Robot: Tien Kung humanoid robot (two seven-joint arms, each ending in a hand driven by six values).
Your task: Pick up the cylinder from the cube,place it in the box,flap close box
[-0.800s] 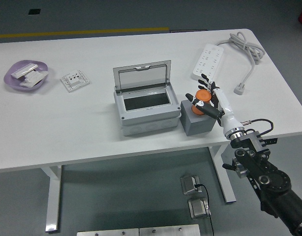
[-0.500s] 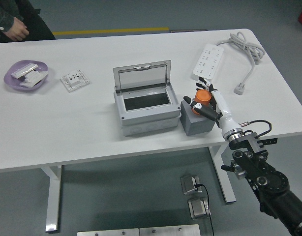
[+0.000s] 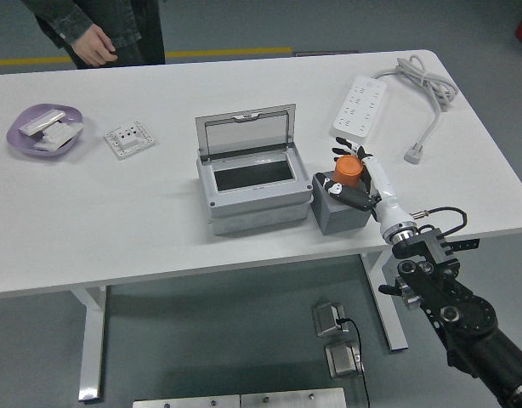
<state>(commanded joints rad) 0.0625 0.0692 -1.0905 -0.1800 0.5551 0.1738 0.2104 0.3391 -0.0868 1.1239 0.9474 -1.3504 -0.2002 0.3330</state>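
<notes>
An orange cylinder [image 3: 348,170] is between the fingers of my open right hand [image 3: 350,172], still on top of the grey cube [image 3: 339,211]. My fingers are curled around it, the thumb [image 3: 349,195] in front and the other fingers behind. The grey box [image 3: 251,185] stands just left of the cube, its clear lid [image 3: 246,131] raised upright at the back and its dark inside showing. My right arm [image 3: 439,289] comes in from the lower right. My left arm is out of view.
A white power strip [image 3: 360,104] with a coiled cable [image 3: 426,81] lies behind my hand. A purple dish [image 3: 45,129] and a white socket plate [image 3: 129,138] sit far left. A person [image 3: 95,30] stands at the far left side, one hand hanging.
My right hand around the cylinder has shifted slightly left and down over the cube. A person has walked in along the table's far left side.
</notes>
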